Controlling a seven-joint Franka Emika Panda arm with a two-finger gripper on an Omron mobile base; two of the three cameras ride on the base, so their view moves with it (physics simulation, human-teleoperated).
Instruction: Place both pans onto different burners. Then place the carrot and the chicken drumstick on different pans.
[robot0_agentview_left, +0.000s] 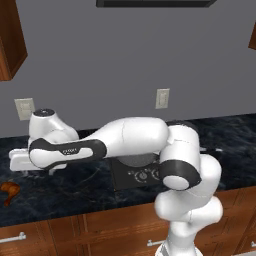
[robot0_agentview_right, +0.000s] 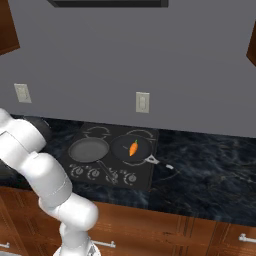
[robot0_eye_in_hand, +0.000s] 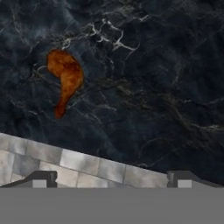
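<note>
The glossy reddish-brown roasted drumstick (robot0_eye_in_hand: 64, 78) lies flat on the dark marbled surface (robot0_eye_in_hand: 153, 87), off to the upper left of the hand (robot0_eye_in_hand: 111, 178) in the hand view, bulbous end farthest away and bone end trailing back toward the hand. The hand hangs over the surface well left of the black glass cooktop (robot0_agentview_right: 145, 172), jaws spread wide, gripping nothing, touching nothing. My guess: it needs to slide across and line up over that long axis.

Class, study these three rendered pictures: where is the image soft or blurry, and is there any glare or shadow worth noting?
Hand view: soft and pixelated, drumstick edges blurred, counter veins smeared, no clear shadow. Right base view: carrot small but readable; cooktop shows no glare. Left base view: flat, even light; the arm hides most of the cooktop.
</note>
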